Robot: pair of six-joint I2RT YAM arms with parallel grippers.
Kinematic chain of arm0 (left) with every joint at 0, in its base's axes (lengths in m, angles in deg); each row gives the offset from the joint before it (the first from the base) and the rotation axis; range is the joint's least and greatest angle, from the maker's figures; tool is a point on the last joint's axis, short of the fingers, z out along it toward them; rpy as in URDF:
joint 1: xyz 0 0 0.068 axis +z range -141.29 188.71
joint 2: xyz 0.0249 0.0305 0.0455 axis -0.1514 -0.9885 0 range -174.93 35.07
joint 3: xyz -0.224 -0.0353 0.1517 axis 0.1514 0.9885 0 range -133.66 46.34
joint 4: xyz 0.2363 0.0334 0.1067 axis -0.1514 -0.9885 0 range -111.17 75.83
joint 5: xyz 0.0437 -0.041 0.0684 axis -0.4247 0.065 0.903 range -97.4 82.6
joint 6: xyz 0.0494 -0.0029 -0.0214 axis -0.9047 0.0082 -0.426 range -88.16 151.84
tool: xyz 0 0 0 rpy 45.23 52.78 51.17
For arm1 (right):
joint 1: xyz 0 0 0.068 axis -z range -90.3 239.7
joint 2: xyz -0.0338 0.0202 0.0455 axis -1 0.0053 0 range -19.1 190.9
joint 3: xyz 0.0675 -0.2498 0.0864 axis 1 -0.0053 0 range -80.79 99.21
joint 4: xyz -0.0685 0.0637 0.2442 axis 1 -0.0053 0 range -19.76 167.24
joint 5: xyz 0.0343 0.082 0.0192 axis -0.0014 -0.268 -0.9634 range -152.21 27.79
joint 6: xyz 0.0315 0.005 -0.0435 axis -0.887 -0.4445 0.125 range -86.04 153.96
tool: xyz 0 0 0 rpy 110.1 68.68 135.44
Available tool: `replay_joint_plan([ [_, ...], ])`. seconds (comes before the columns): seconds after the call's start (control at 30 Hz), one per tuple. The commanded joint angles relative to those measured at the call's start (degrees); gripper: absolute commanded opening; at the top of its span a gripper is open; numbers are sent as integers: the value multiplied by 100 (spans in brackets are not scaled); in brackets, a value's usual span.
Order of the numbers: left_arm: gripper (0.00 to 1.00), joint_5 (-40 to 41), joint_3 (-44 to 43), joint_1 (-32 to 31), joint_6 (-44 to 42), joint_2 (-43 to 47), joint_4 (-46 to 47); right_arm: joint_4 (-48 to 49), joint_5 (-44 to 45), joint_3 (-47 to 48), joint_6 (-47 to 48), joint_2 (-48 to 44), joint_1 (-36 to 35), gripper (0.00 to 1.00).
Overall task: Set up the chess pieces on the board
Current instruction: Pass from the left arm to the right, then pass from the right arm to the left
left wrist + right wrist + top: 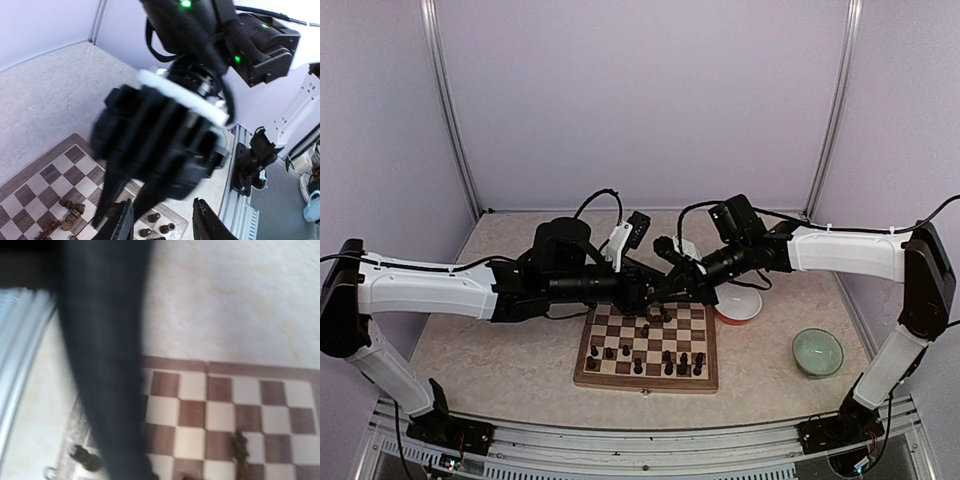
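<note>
The board (620,372) lies in the middle of the table with dark chess pieces (682,362) scattered on it, most near its front right. Both arms meet above its far edge. My left gripper (165,225) is open, and a few pieces (154,217) at a board corner show through the gap. My right gripper (672,288) fills the left wrist view as a blurred black body just in front of my left fingers, its fingers pointing down at the board (50,182). In the right wrist view a dark blurred bar hides its jaws; board squares (220,412) and a few pieces show.
A white bowl with a red rim (738,304) stands just right of the board's far corner. A pale green bowl (817,351) sits further right, nearer the front. Purple walls close the back and sides.
</note>
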Motion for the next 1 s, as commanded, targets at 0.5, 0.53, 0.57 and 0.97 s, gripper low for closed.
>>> replay_joint_plan([
  [0.5,35,44,242,183,-42,101,235,159,-607,-99,-314,-218,20,1],
  [0.53,34,9,271,188,-35,125,237,161,-597,-95,-316,-218,25,1],
  [0.57,33,-18,292,193,-33,142,233,166,-588,-99,-318,-219,34,1],
  [0.97,22,-316,210,366,16,26,27,167,-596,-87,-344,-188,64,1],
])
